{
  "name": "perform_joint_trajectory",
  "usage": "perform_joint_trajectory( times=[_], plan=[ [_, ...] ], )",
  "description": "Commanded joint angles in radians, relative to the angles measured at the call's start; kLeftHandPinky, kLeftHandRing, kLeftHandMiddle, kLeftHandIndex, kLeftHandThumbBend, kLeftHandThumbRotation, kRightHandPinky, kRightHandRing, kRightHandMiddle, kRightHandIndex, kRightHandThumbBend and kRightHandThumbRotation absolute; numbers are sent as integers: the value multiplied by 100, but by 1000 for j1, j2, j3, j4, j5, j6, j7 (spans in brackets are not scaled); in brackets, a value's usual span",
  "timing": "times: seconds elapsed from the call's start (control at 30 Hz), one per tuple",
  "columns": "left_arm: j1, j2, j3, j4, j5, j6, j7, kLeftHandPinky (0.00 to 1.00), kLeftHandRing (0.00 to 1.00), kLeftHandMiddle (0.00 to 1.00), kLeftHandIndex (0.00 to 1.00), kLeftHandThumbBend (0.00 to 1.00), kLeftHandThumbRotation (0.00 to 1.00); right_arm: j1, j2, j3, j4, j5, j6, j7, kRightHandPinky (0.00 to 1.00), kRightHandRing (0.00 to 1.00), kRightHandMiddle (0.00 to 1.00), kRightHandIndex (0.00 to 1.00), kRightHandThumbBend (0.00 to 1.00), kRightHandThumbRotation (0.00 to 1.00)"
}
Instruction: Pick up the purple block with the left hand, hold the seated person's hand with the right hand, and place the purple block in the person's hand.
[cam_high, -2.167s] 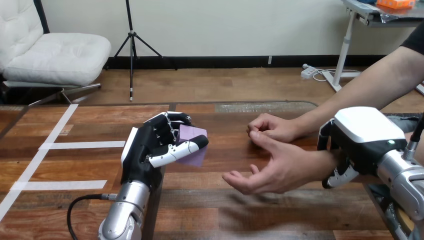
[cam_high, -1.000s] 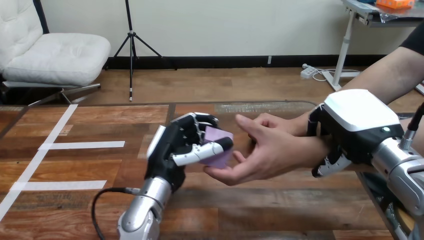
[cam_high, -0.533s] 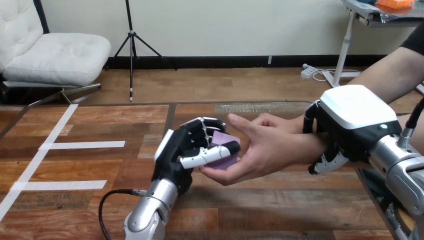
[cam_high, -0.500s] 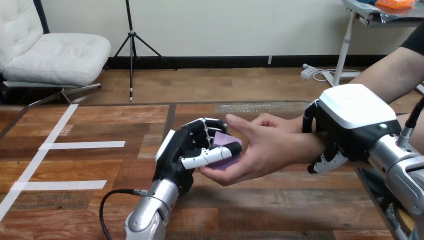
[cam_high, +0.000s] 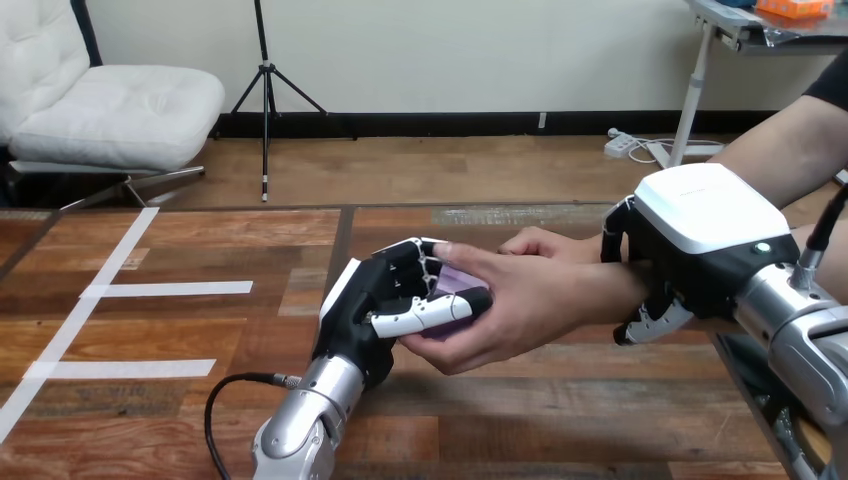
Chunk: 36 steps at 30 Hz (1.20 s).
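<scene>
My left hand (cam_high: 372, 300) is black, with a narrow white shell along its back. Its fingers (cam_high: 405, 268) are banded black and white, and the thumb (cam_high: 420, 315) is white with a black tip. The left forearm (cam_high: 300, 435) behind it is a rounded silver tube. My right hand (cam_high: 690, 240) has a broad, glossy white shell over a black body, with a small green light (cam_high: 762, 247) near its rear edge. The fingers below seem jointed black and white too, though mostly hidden. The right forearm (cam_high: 795, 325) is silver.

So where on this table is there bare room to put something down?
The left side around the tape strips is bare, as is the near table edge below the person's hands. Mid-right is crowded: left hand, block, those hands, right hand.
</scene>
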Motion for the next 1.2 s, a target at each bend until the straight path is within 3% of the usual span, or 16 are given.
perform_joint_trajectory(
  times=[0.0, 1.17],
  plan=[
    [-89, -25, -23, -35, 7, -3, -4, 37, 43, 48, 49, 99, 7, -83, -8, -15, -36, -21, 6, 12, 32, 40, 47, 49, 83, 0],
    [-82, -16, -55, -12, 41, -31, 6, 37, 43, 48, 49, 98, 11, -118, -5, -10, -23, -36, -22, 32, 30, 38, 46, 50, 81, 0]
  ],
)
